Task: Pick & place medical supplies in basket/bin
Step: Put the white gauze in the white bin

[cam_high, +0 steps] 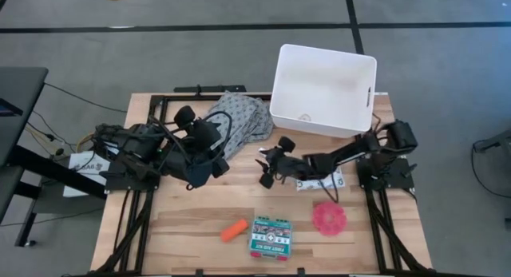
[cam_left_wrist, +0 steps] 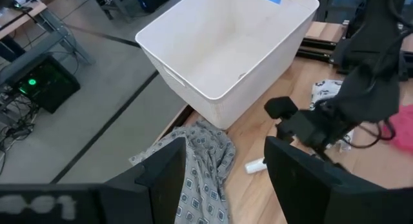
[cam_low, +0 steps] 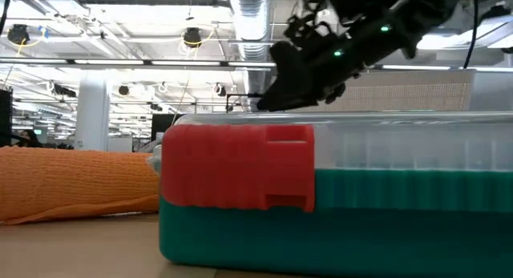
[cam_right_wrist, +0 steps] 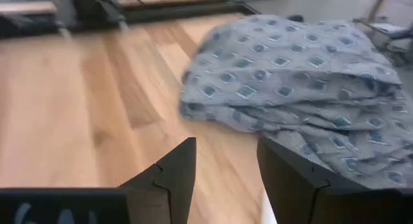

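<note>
Right gripper (cam_high: 270, 167) hovers mid-table, fingers apart and empty, beside the grey dotted cloth (cam_high: 239, 117); left gripper (cam_high: 209, 167) waits opposite, also open. At the near edge lies the green rigid plastic first-aid box (cam_high: 271, 236) (light, probably slick), best pinched across its short sides.

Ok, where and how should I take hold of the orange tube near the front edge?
Grip the orange tube across its narrow middle, coming straight down from above. It lies flat and slightly angled on the table, apart from the green first-aid box, so there looks to be room for a finger on each long side.
</note>
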### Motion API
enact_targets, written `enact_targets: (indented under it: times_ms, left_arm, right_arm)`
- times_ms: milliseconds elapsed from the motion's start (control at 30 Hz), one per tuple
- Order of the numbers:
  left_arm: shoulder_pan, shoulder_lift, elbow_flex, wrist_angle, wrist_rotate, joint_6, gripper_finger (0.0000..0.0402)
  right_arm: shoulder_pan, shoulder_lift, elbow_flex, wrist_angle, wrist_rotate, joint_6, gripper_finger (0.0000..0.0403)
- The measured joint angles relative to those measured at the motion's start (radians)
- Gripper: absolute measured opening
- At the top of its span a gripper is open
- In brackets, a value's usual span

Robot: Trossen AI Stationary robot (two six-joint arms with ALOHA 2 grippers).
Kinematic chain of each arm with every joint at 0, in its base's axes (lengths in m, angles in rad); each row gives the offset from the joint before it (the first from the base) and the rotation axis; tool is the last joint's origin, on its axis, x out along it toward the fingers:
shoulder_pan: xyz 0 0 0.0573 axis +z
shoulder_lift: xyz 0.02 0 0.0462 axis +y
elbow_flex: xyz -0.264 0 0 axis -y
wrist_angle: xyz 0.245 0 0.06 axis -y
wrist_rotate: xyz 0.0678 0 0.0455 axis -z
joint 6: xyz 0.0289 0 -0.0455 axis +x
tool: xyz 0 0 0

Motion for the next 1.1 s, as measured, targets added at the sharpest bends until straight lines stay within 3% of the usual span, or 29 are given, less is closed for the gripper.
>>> enact_targets:
  times_ms: [200,567,1100]
  left_arm:
    - [0.0,0.0,0.0,0.0,0.001,0.009,0.0201]
    - [0.0,0.0,0.0,0.0,0.018,0.019,0.0201]
    - [0.0,0.0,0.0,0.0,0.023,0.019,0.0201]
  right_arm:
    - [-0.034,0.072,0.093,-0.135,0.001,0.241,0.0155]
    - [-0.069,0.173,0.222,-0.489,-0.008,0.347,0.0141]
    - [-0.079,0.271,0.302,-0.548,-0.062,0.352,0.0114]
